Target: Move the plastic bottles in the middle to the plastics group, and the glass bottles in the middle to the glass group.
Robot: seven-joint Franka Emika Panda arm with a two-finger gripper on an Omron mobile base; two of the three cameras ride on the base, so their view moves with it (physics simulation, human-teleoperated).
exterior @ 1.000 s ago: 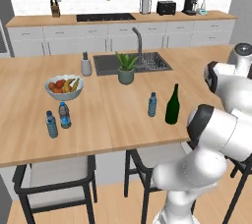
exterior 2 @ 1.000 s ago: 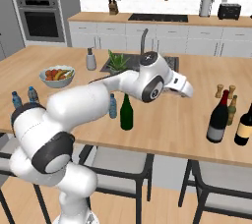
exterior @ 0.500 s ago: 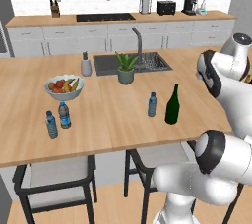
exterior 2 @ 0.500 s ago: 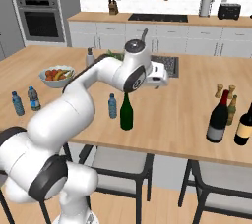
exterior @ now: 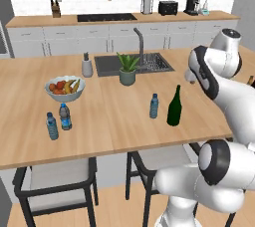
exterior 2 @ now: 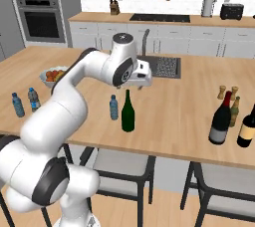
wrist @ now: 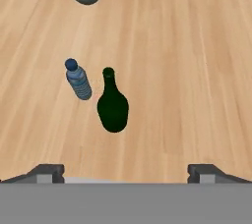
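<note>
Hovering above the wooden island counter (exterior: 114, 121), the gripper (wrist: 125, 171) has its jaws spread wide and grasps nothing. Below it the green wine bottle (wrist: 112, 103) stands upright mid-counter, the small blue-capped water bottle (wrist: 78, 79) just beside it, apart. Two little water bottles (exterior: 58, 120) wait near the fruit bowl (exterior: 64, 88), two dark glass bottles (exterior 2: 233, 120) at the far end.

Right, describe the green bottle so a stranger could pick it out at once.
Start at the wooden island counter with the sink. Near its front edge, two bottles stand together mid-counter. Take the tall dark green glass bottle, unlabelled and slim-necked, beside the shorter blue-capped water bottle.
</note>
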